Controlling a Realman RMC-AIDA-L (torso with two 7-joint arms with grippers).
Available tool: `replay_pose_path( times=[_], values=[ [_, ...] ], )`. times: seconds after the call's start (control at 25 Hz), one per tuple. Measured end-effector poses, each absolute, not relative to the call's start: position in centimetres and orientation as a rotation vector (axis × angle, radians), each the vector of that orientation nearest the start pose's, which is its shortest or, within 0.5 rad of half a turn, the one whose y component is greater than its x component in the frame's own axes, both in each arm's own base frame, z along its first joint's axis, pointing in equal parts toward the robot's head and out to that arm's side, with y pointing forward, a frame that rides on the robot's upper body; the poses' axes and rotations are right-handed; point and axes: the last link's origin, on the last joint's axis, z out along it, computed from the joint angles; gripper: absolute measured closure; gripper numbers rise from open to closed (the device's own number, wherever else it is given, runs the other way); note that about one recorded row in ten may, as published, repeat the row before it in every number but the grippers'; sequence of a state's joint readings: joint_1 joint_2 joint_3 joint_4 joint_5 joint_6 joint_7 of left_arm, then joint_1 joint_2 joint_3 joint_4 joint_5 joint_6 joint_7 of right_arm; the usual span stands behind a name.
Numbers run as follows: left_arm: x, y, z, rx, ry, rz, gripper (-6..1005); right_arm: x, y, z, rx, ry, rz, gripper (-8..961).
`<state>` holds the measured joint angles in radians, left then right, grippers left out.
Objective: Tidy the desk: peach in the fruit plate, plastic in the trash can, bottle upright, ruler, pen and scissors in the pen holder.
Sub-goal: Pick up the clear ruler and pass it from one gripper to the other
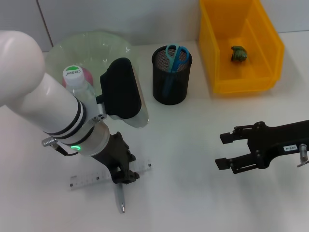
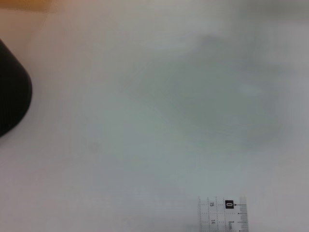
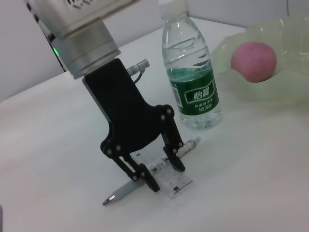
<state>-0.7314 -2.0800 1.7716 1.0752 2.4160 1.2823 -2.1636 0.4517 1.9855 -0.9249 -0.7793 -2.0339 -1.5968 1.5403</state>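
My left gripper point(image 1: 123, 177) is open, its fingertips point(image 3: 153, 185) down at the table astride a grey pen point(image 1: 120, 199) that lies across a clear ruler point(image 1: 91, 179). The right wrist view shows the pen point(image 3: 121, 191) and the ruler point(image 3: 173, 181) between the spread fingers. The ruler's end also shows in the left wrist view point(image 2: 224, 216). A water bottle point(image 1: 74, 79) stands upright beside the pale green fruit plate point(image 1: 91, 41), which holds a pink peach point(image 3: 253, 59). Blue scissors point(image 1: 177, 53) stand in the black mesh pen holder point(image 1: 171, 79). Green crumpled plastic point(image 1: 239, 54) lies in the yellow bin point(image 1: 219, 58). My right gripper point(image 1: 227, 151) is open and empty at the right.
The bottle point(image 3: 192, 82) stands close behind my left gripper point(image 3: 166, 177). My left arm hides part of the plate and the bottle hides most of the peach in the head view. A dark rounded shape point(image 2: 9, 92) sits at the edge of the left wrist view.
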Motion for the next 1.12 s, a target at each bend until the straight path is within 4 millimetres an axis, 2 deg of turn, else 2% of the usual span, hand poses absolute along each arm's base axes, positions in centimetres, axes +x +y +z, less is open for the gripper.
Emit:
replay_pose_path(
  times=[0.2,0.32,0.4,0.44,0.52,0.6,0.64,0.72,0.92,1.04,1.12],
  values=[
    [-14.3,33.8,-8.5,-3.006,-0.130,0.555,593,28.5,31.2,2.1,-2.889,0.693,0.376,138],
    [-12.3,33.4,-5.9,-3.049,-0.194,0.323,595,28.5,31.3,2.1,-2.889,0.692,0.375,138],
    [-12.3,33.4,-5.9,-3.049,-0.194,0.323,596,28.5,31.3,2.1,-2.889,0.692,0.375,138],
    [-11.2,33.1,-3.9,-3.051,-0.231,0.128,597,28.5,31.3,2.1,-2.889,0.691,0.375,138],
    [-10.5,33.1,-1.4,-2.995,-0.295,-0.121,597,28.4,31.3,2.1,-2.889,0.686,0.377,138],
    [-10.4,33.1,-1.0,-2.984,-0.306,-0.167,597,28.4,31.3,2.1,-2.887,0.684,0.379,138],
    [-10.3,33.0,0.3,-2.938,-0.354,-0.333,597,28.4,31.3,2.1,-2.886,0.684,0.379,138],
    [-10.4,32.9,1.2,-2.902,-0.386,-0.452,597,28.5,31.4,2.1,-2.876,0.683,0.377,138],
    [-10.5,32.4,3.7,-2.764,-0.445,-0.892,597,28.2,31.5,1.8,-2.874,0.669,0.388,138],
    [-11.1,32.0,4.8,-2.650,-0.428,-1.120,597,28.1,31.5,1.7,-2.869,0.659,0.401,138],
    [-11.6,31.9,4.7,-2.540,-0.401,-1.228,597,28.0,31.5,1.7,-2.861,0.643,0.416,138]
  ],
)
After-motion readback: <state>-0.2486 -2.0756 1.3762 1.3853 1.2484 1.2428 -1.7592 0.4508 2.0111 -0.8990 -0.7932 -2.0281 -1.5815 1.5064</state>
